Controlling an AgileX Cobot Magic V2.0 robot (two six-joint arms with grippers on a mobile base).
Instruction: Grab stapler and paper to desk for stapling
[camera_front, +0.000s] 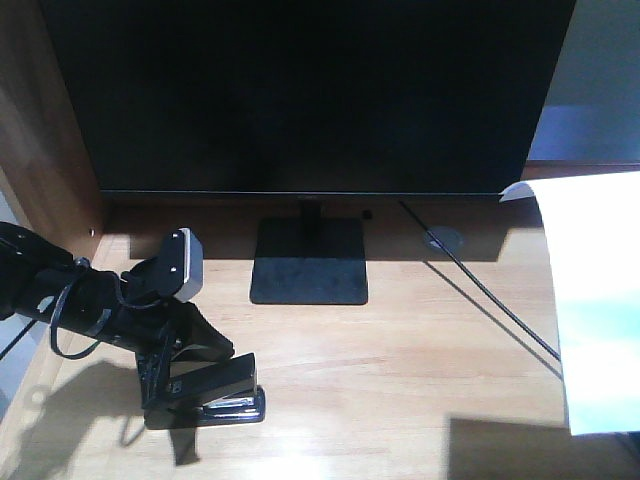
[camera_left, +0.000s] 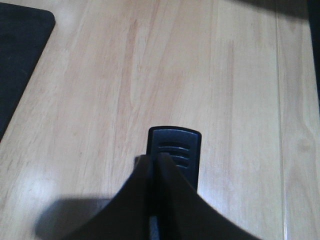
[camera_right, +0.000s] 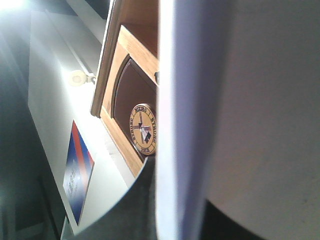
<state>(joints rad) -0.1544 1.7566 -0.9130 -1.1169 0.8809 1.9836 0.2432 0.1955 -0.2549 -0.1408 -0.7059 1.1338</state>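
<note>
Roughly halfway: left pincer (camera_front: 185, 385) clamped on the stapler (camera_front: 225, 385), which looks set down on the desk (camera_front: 400, 360) near the monitor stand (camera_front: 308, 260); right pincer (camera_right: 167, 215) pinches the paper (camera_front: 600, 300), hanging over the desk's right edge, not yet laid flat; stapling yet to do.

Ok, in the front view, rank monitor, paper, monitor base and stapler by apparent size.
1. monitor
2. paper, though the frame edge cuts it off
3. monitor base
4. stapler, partly hidden
</note>
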